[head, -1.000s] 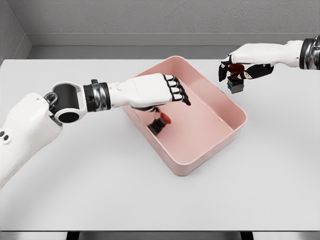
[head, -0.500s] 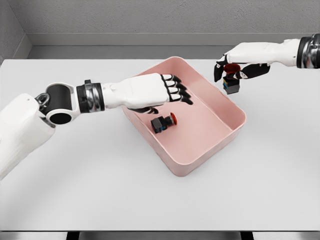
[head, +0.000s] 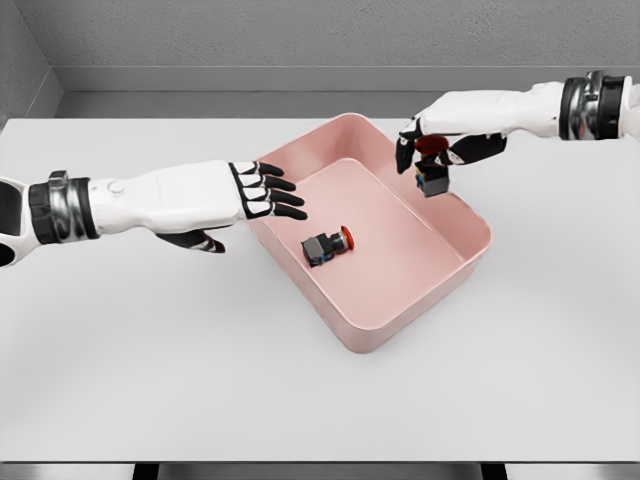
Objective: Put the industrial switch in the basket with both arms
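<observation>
A pink basket (head: 470, 262) sits mid-table, turned at an angle. One industrial switch (head: 326, 245), black with a red button, lies on its side on the basket floor. My left hand (head: 262, 200) hovers at the basket's left rim, fingers spread, holding nothing. My right hand (head: 432, 150) is over the basket's far right rim, shut on a second industrial switch (head: 432, 170) with a red cap and a dark body that hangs below the fingers.
The white table (head: 150, 350) stretches around the basket, with a grey wall behind its far edge. Both white arms reach in from the sides at about basket height.
My left hand let go of the first switch, which now lies in the basket, and drew back left to the rim. My right hand carried the second switch leftward over the basket's edge.
</observation>
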